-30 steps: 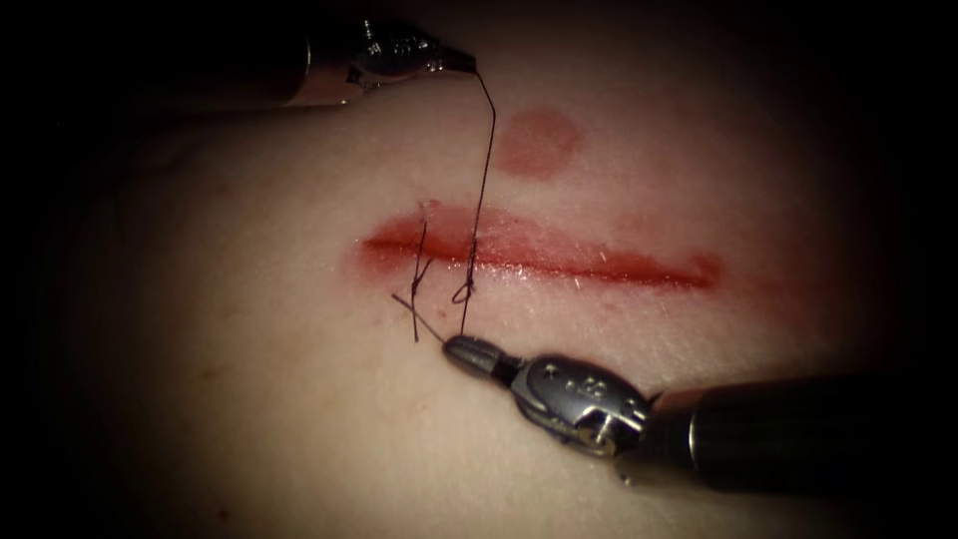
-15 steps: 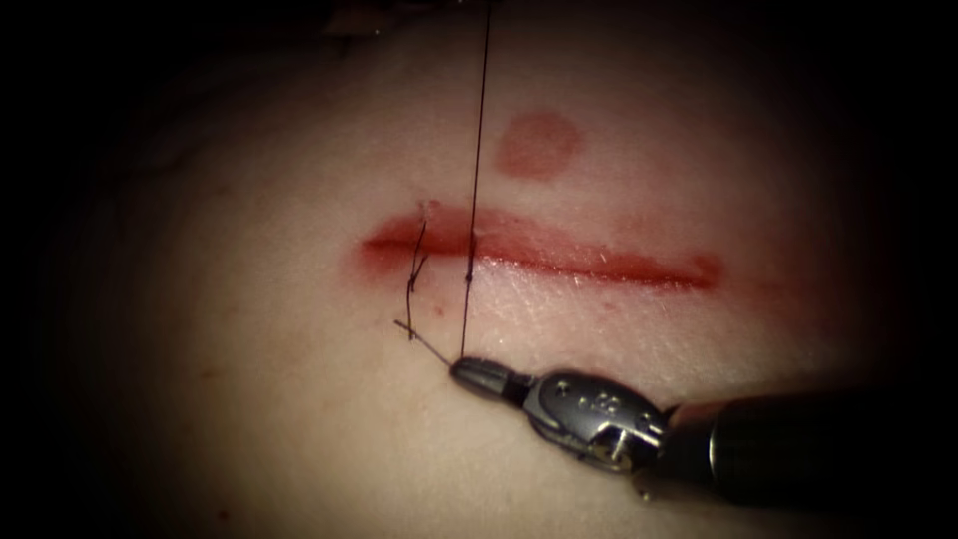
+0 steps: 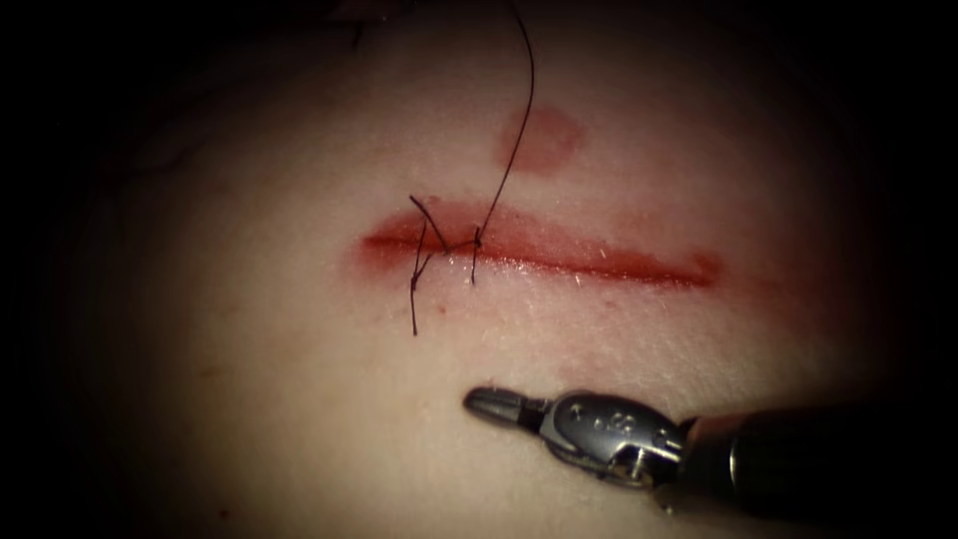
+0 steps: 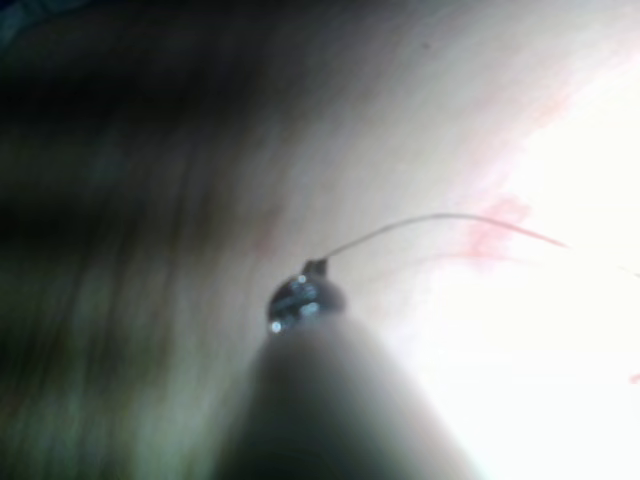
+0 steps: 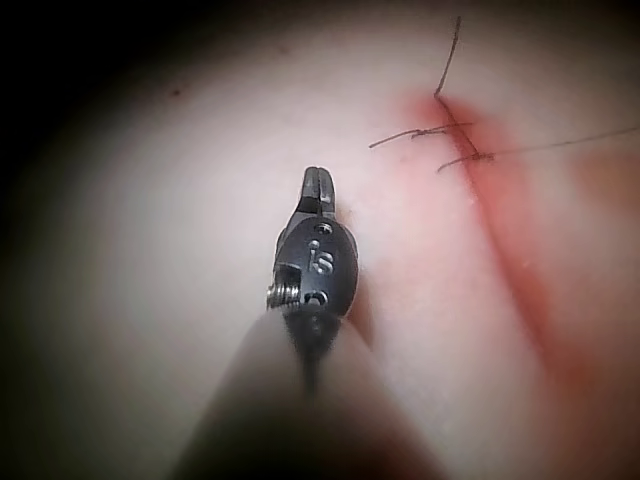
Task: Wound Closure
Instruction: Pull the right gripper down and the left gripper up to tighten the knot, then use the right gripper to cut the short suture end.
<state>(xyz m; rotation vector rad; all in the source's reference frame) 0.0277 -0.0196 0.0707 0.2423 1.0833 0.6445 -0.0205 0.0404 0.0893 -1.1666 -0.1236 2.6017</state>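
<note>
Pale tissue (image 3: pixel 249 399), red cut (image 3: pixel 559 255), left pincer (image 4: pixel 316 268) gripping thread (image 3: pixel 514 140), right pincer (image 3: pixel 494 403) closed, empty

We take the long red cut (image 3: pixel 539 252) in the pale tissue (image 3: pixel 249 399) as our landmark. Across its left end sit dark knotted stitches (image 3: pixel 424 258) with short loose tails, and from them a thin dark thread (image 3: pixel 514 140) rises away over the far side, barring passage there. On the near side the right arm's grey metal tool (image 3: pixel 496 403) lies with jaws closed, empty, apart from the cut. We see bare tissue along the cut's right half and left of the stitches.
</note>
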